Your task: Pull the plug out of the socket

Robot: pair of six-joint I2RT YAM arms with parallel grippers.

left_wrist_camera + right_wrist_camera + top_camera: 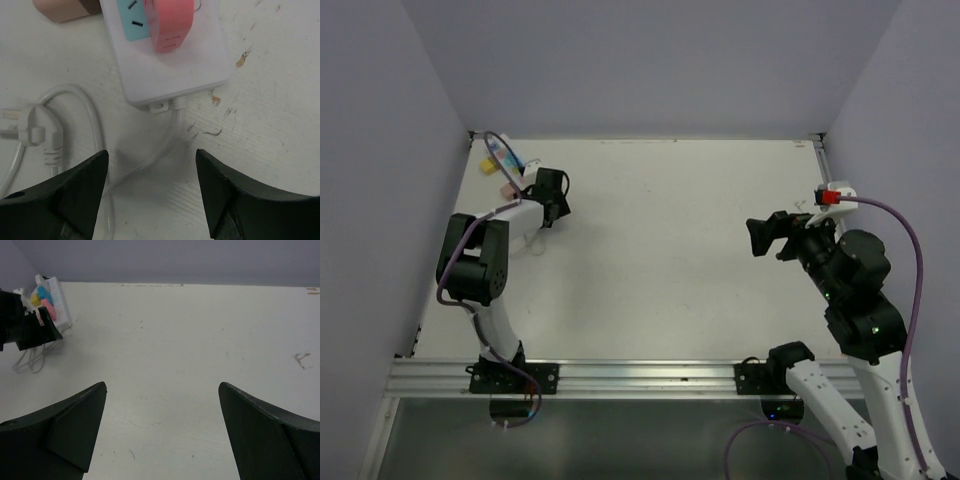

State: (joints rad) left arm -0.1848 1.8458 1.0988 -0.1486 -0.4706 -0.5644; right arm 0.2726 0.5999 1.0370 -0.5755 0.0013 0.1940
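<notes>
Left pincer (150, 152) spread, empty, near socket (175, 65)

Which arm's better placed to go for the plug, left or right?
Left. The left gripper hovers open at the cord end of the socket; the right gripper, also open, is far across the table.

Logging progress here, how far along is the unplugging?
Nothing done: the pink plug sits in the socket. The left claw hovers open at the socket's cord end, holding nothing; the right claw is open, far off. Remaining: grip the plug, pull it out.
</notes>
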